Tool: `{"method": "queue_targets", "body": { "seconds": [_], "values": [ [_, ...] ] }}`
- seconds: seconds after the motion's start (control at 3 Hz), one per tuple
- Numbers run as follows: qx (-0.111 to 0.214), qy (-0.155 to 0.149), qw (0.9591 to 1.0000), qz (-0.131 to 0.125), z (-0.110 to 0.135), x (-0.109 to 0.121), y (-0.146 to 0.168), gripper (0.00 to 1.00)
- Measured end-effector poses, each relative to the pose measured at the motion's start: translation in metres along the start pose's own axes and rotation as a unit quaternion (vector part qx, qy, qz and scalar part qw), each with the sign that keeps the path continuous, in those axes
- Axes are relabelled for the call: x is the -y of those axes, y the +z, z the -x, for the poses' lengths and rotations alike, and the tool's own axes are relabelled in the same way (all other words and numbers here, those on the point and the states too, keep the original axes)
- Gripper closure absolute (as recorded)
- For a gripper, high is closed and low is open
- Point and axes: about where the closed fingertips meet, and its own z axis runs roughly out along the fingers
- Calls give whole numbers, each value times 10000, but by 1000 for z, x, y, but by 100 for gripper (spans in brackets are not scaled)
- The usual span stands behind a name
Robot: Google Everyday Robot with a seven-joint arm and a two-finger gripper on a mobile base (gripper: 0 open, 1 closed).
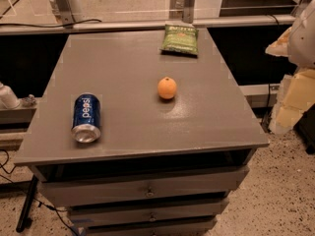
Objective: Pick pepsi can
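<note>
Grey bench [133, 63] w/ drawers [147, 191] underneath fills most of the view. Pale white-and-cream shape at the right edge, off the bench side and well apart from everything on top, looks like the arm w/ the end effector [295, 102].

On the bench:
- pepsi can [86, 116]: front-left area, lying on its side, silver end facing the front edge, lettering up.
- green chip bag [180, 39]: flat at the back edge, right of centre.
- orange [167, 88]: roughly mid-bench, btwn bag and front edge, well apart from the can.

Step, by my read: pre-reach, approach not yet begun, nothing grasped, can untouched.

Next move prob. needs the end effector to cross from the right side over to the front-left. It has to pass over or in front of the orange w/o knocking it. It should then come down over the can body and close across its width, not along its length. The can is round and on its side, so a nudge could roll it toward the left edge.

End effector state: spread wide open. It touches none of the bench items and doesn't appear to hold anything.
</note>
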Motion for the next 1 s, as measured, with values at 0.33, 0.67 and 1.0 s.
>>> {"method": "queue_targets", "body": {
  "seconds": [0.33,0.67,1.0],
  "values": [
    [0,0,10000,-1,0,0,0,0],
    [257,-498,9982,-235,29,0,-2,0],
    [659,-1367,9870,-525,80,2,-4,0]
  ]
}}
